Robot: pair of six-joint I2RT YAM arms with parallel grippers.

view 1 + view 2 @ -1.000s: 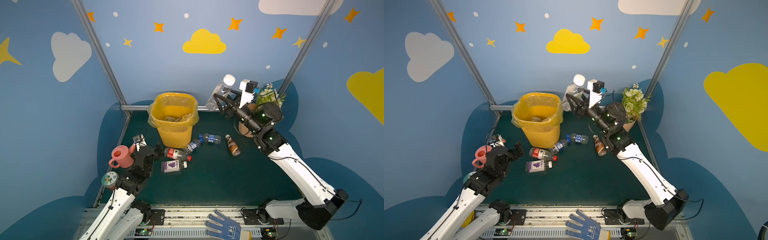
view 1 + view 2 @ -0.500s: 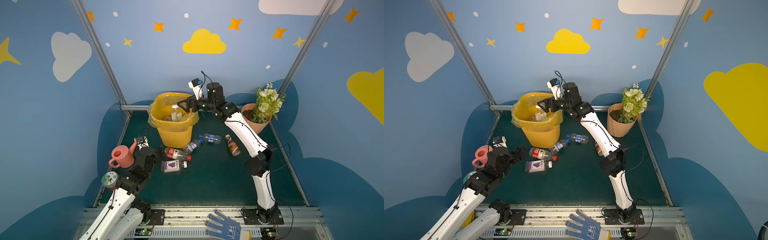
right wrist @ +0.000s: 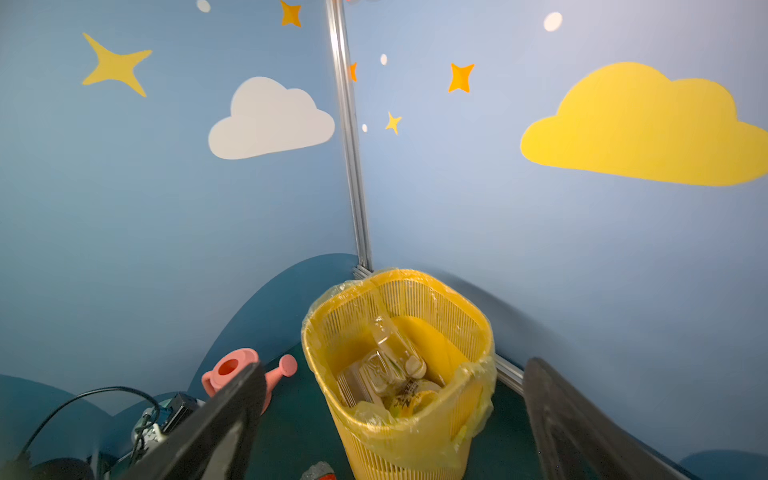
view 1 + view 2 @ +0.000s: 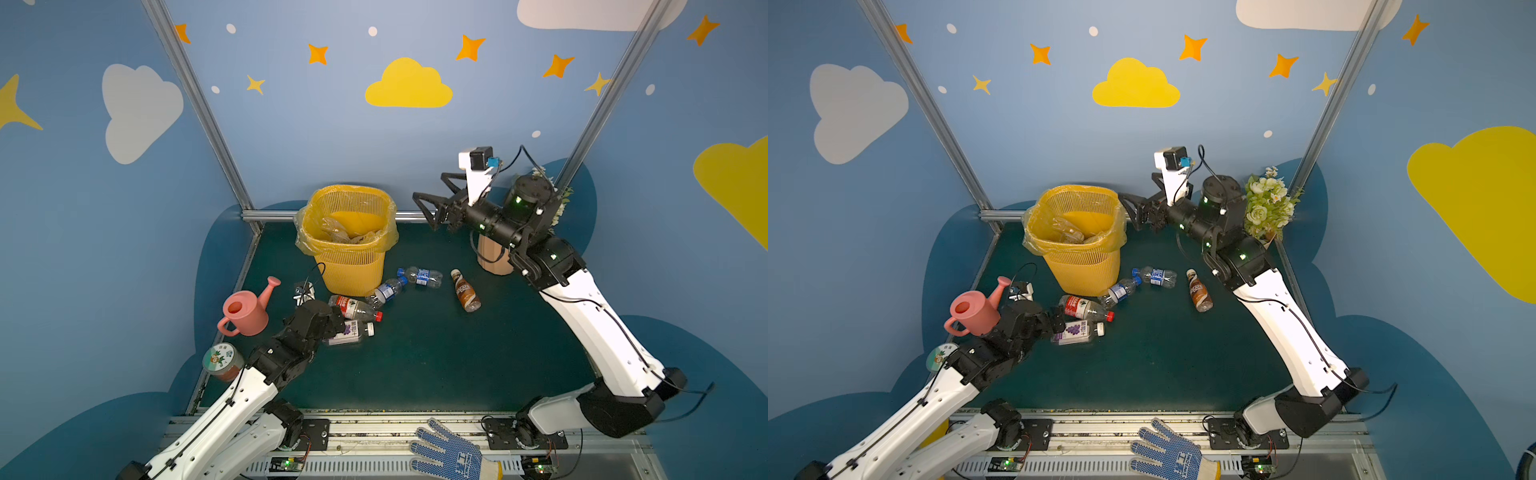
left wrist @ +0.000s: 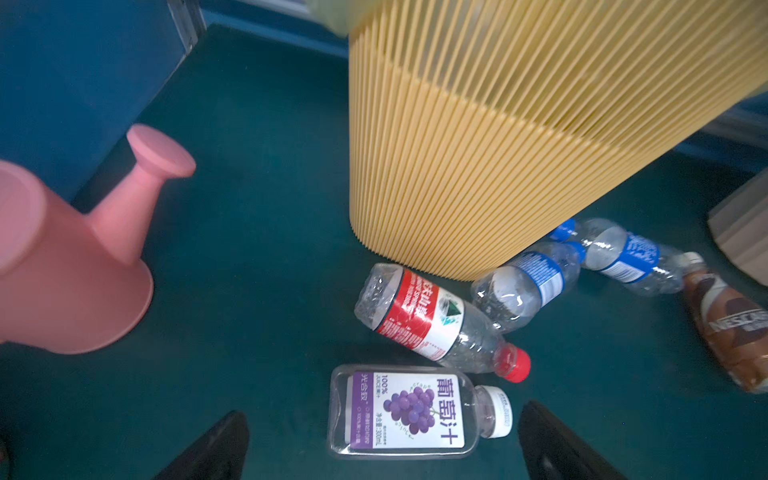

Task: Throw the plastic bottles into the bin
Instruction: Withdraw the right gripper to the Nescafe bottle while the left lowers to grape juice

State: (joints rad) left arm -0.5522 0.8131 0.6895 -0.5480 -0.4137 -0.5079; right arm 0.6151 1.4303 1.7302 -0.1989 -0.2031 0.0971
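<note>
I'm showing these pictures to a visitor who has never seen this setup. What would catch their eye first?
The tall yellow bin at the back of the green floor stands out, with bottles already inside and five more lying by its foot. The right gripper hangs open, raised beside the bin's rim; the left gripper is open low over the purple-label bottle.

Tall yellow mesh bin point(image 4: 353, 266) of matt ribbed plastic, lined with thin glossy translucent yellow bag point(image 4: 305, 245). Small clear plastic bottles point(image 5: 419, 316), shiny and crinkled, with smooth printed labels. Pink plastic watering can point(image 5: 62, 270), smooth, matt. Dark green desk point(image 4: 415, 353), matt, slightly grainy. Knitted cloth glove with blue dots point(image 4: 449, 453).
</note>
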